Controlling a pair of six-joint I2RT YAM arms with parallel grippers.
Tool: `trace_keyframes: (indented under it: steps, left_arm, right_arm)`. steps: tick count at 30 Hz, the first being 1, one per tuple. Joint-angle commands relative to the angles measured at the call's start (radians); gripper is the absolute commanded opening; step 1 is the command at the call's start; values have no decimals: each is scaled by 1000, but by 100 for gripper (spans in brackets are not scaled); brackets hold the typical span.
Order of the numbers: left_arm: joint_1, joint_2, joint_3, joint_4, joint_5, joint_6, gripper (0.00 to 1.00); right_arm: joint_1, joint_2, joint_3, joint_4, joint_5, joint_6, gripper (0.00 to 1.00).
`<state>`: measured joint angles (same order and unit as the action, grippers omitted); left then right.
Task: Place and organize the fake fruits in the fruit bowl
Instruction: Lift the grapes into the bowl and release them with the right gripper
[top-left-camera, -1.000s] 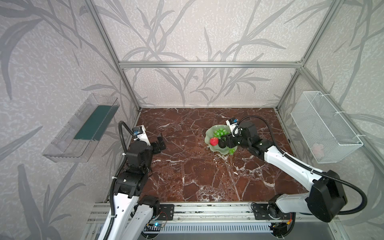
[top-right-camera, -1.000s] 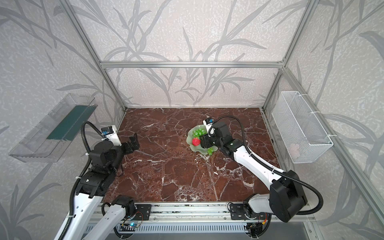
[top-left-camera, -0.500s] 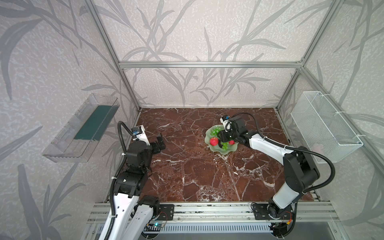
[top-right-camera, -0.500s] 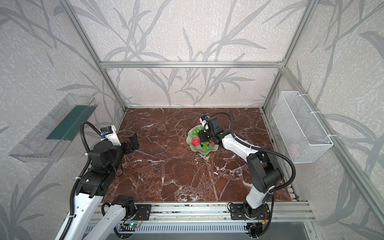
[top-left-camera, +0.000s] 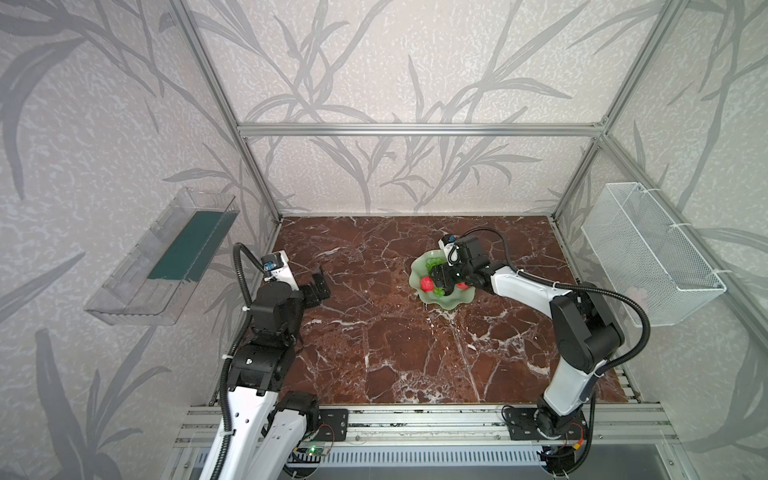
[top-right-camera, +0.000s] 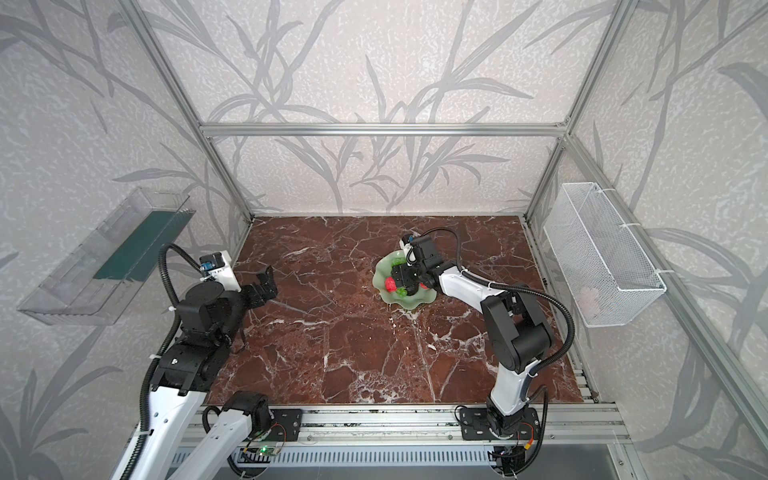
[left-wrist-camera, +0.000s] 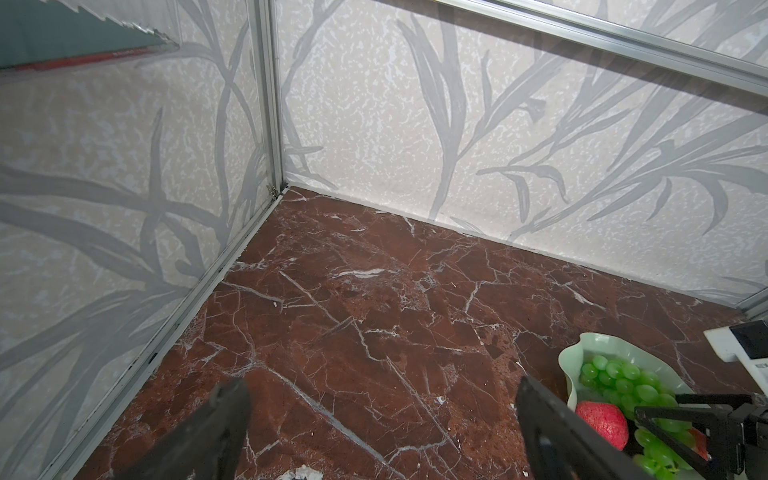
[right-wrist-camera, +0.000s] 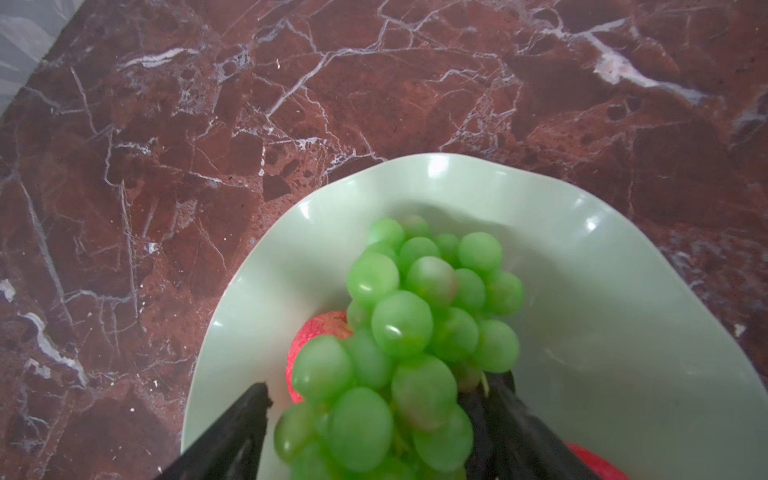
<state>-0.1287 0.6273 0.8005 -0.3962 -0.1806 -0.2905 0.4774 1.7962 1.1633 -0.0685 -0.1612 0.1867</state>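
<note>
The pale green fruit bowl (top-left-camera: 446, 302) (top-right-camera: 409, 302) sits right of the middle of the marble floor. In it lie a bunch of green grapes (right-wrist-camera: 415, 324) (top-left-camera: 434, 262) and two red apples (top-left-camera: 426, 283) (top-left-camera: 461, 286). My right gripper (right-wrist-camera: 379, 386) (top-left-camera: 440, 280) hangs low over the bowl with its jaws open. The grapes lie between its fingers, touching one finger and clear of the other. One apple (right-wrist-camera: 320, 328) shows under the grapes. At the left of both top views, my left gripper (top-left-camera: 322, 282) (left-wrist-camera: 380, 384) is open and empty above bare floor.
A clear plastic tray (top-left-camera: 162, 266) hangs on the left wall and a white wire basket (top-left-camera: 648, 249) on the right wall. Aluminium frame posts stand at the corners. The left wrist view shows the bowl (left-wrist-camera: 573, 353) at its lower right edge.
The right arm drew its elbow up and in, and its gripper shifted back over the bowl. Its jaws went from shut to open around the grapes. The left arm stayed still.
</note>
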Motion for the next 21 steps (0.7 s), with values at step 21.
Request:
trace_keyframes:
  steps: [21]
  left_arm:
    - [29,16,-32,41,52,-11,99]
  right_arm:
    - [-6,-547,-575,397,136,-9,99]
